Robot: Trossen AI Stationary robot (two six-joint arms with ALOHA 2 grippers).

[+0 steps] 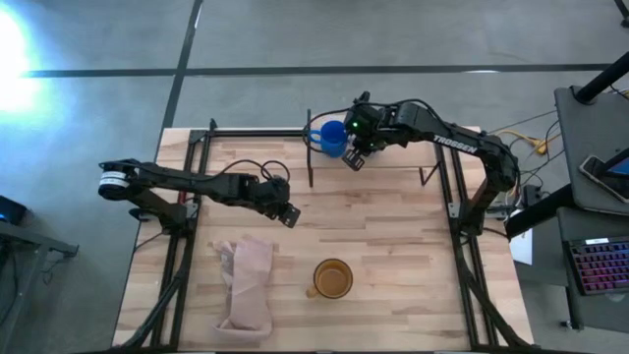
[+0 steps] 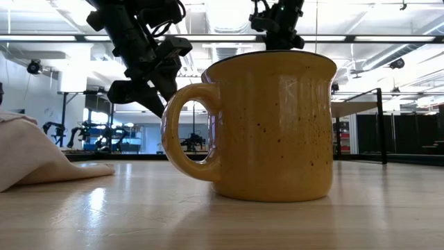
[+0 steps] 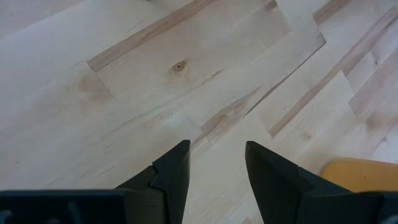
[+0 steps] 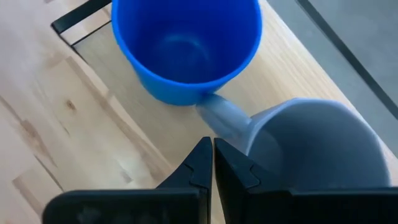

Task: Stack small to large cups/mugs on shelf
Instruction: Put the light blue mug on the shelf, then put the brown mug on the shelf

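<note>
The small bright blue mug (image 4: 186, 43) stands upright on the light-wood shelf (image 1: 393, 157) at the table's far side, and also shows in the high view (image 1: 329, 138). The grey-blue mug (image 4: 317, 149) stands right beside it, its handle (image 4: 224, 118) pointing at the blue mug. My right gripper (image 4: 211, 158) is shut above the shelf, its tips just by that handle. The yellow-orange mug (image 1: 332, 279) stands upright on the tabletop near the front, and fills the low view (image 2: 270, 125). My left gripper (image 1: 285, 211) is open and empty above the table's middle left. My right gripper points down with its shut fingertips (image 4: 202, 152) right next to the grey-blue mug's handle (image 4: 227, 124). I cannot tell whether they touch it. Both mugs stand on the shelf.
A pinkish-beige cloth (image 1: 246, 285) lies crumpled at the front left, left of the yellow-orange mug. Black metal posts and rails (image 1: 310, 147) stand around the shelf and along the table's sides. Bare tabletop (image 1: 393, 226) lies between the shelf and the yellow-orange mug.
</note>
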